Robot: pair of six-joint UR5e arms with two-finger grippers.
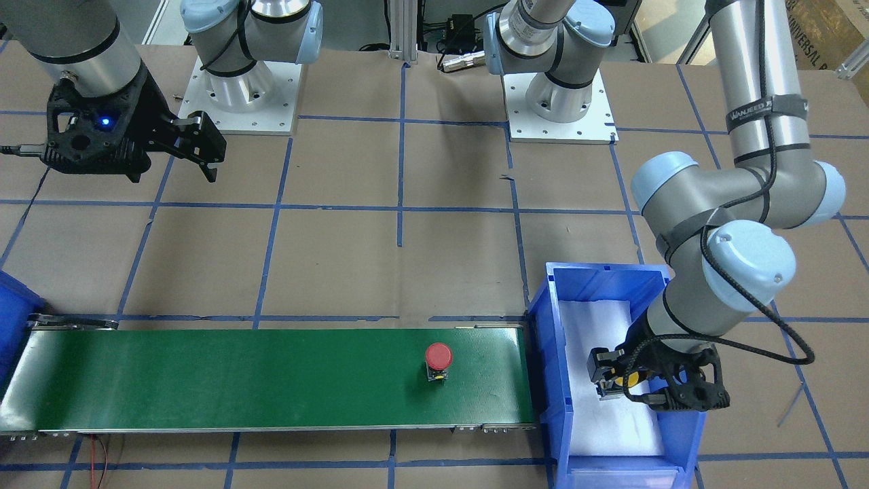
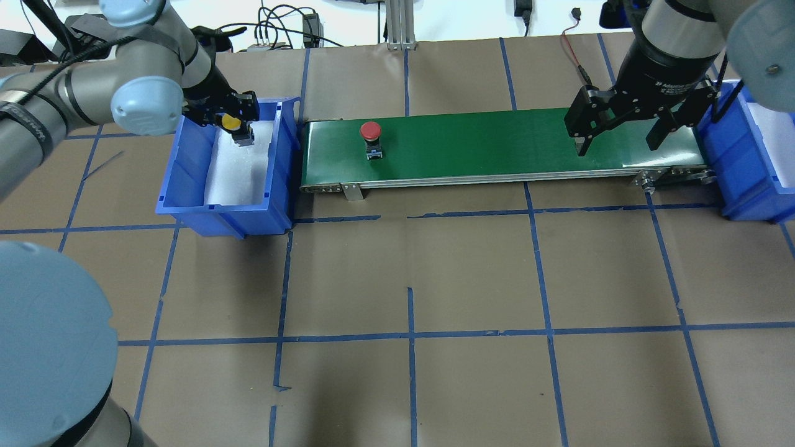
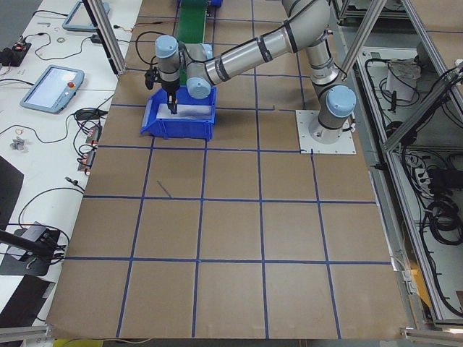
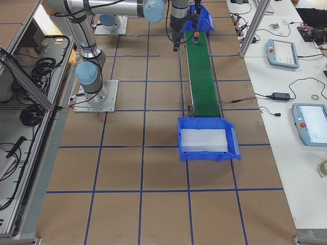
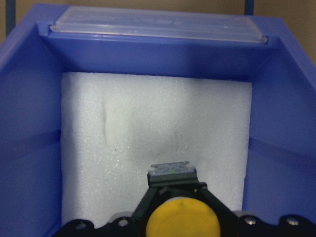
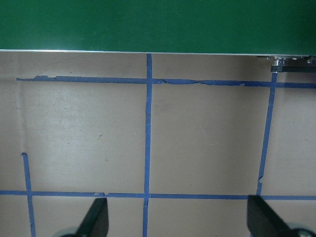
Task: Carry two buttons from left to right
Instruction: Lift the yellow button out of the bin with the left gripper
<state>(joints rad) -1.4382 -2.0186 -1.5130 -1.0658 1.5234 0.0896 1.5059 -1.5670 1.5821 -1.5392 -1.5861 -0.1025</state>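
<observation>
Belt (image 2: 484, 139) between left bin (image 2: 223, 214) and right bin (image 2: 754, 192); one button (image 2: 371, 136) on its left part, the other button (image 2: 233, 123) in the left bin.

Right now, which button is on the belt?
The red button, standing free on the green belt. The yellow button is in the left gripper, over the foam.

"WANJEED", partly legible: strap (image 1: 767, 109) round left arm (image 1: 747, 54). "2F Adaptive", rest unreadable: body of right gripper (image 2: 616, 144). "UNIVERSAL": cardboard box (image 1: 825, 30) behind left arm.
</observation>
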